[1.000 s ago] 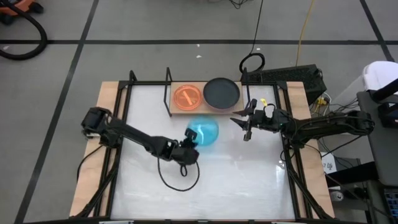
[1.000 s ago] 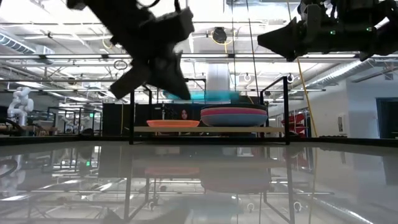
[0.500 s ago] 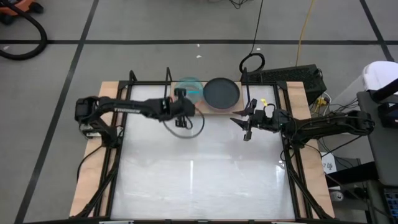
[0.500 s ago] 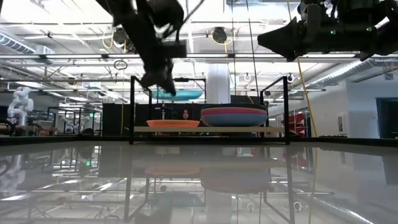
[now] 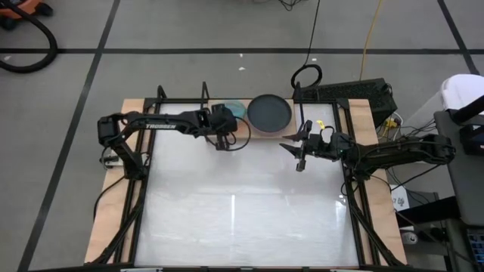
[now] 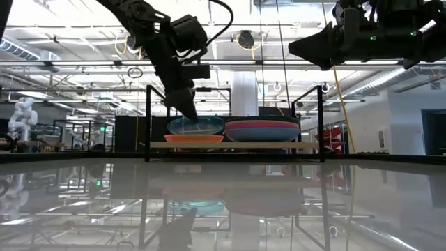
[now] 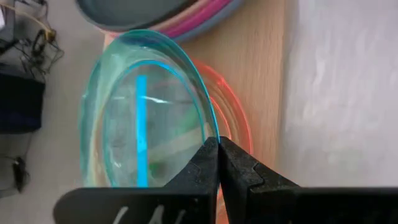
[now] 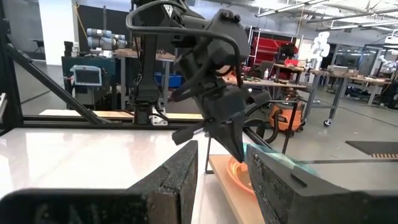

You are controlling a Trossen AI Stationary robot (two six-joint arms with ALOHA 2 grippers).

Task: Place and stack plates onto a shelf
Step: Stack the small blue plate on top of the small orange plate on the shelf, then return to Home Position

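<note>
My left gripper is shut on the translucent cyan plate, which sits low over the orange plate on the left half of the shelf. From above, the cyan plate shows beside the black plate. That black plate tops a stack of larger plates on the shelf's right half. My right gripper hangs open in the air near the shelf's right end and holds nothing. My left gripper pinches the cyan plate's rim between its two fingers, on the plate's near-left side. The fingers slant down toward the far edge. The plate is tilted just above the orange plate; whether the two touch, I cannot tell.
Thin black uprights frame the shelf at both ends. A black cable loop hangs from the left wrist over the table. The white tabletop spreads out in front of the shelf.
My left gripper has carried the cyan plate from above the table's middle toward the far edge. It then came down over the orange plate on the shelf. The plate went from over the table to just above the orange one.
</note>
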